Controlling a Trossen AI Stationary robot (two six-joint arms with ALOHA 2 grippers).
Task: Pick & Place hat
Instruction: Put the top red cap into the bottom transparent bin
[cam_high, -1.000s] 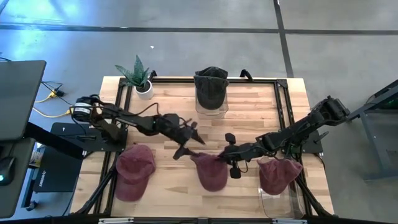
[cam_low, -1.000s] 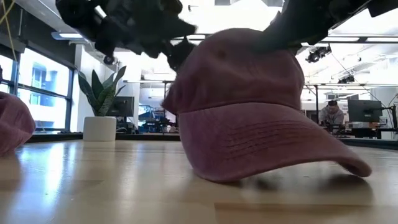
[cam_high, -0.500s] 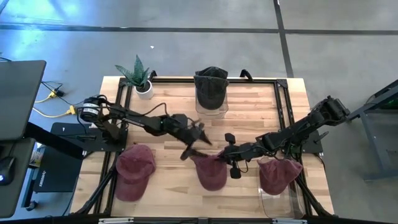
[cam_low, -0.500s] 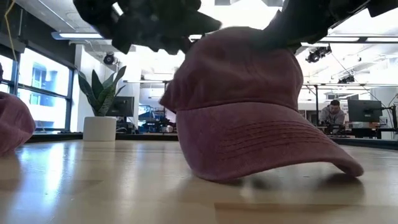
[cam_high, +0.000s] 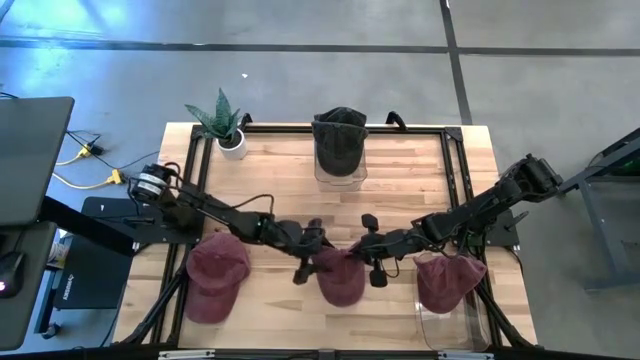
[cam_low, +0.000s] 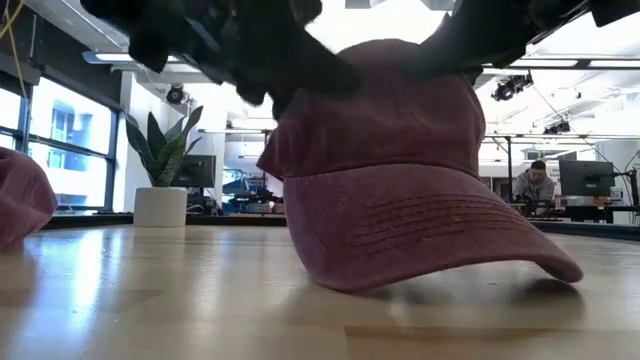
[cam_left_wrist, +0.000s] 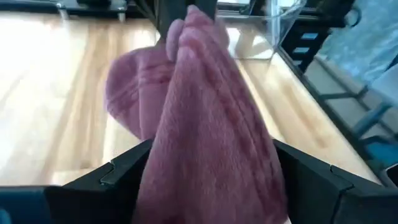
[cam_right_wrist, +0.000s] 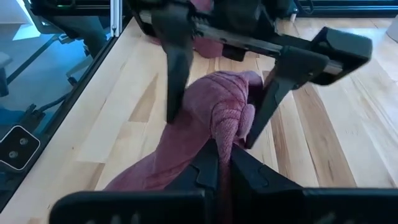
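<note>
A maroon cap sits in the middle of the table near its near edge, its brim resting on the wood. My right gripper comes from the table's right and is shut on the cap's crown. My left gripper reaches in from the left. It is open, one finger on each side of the raised crown fold. In the low view both grippers show dark above the cap. My right gripper pinches a raised fold of the cap's crown between its two fingers, slanting down from the table's right. The crown is pulled up into a ridge while the brim and rim stay on the table. My left gripper straddles that same ridge from the left; I cannot tell whether its fingers touch the cloth.
A second maroon cap lies at the near left. A third sits on a clear bin at the near right. A dark cap tops a clear container at the far edge, beside a potted plant.
My left gripper has moved toward the table's near edge and down to the middle cap, ending with its open fingers on either side of the crown. The right gripper has kept its hold, and the cap has stayed where it was.
</note>
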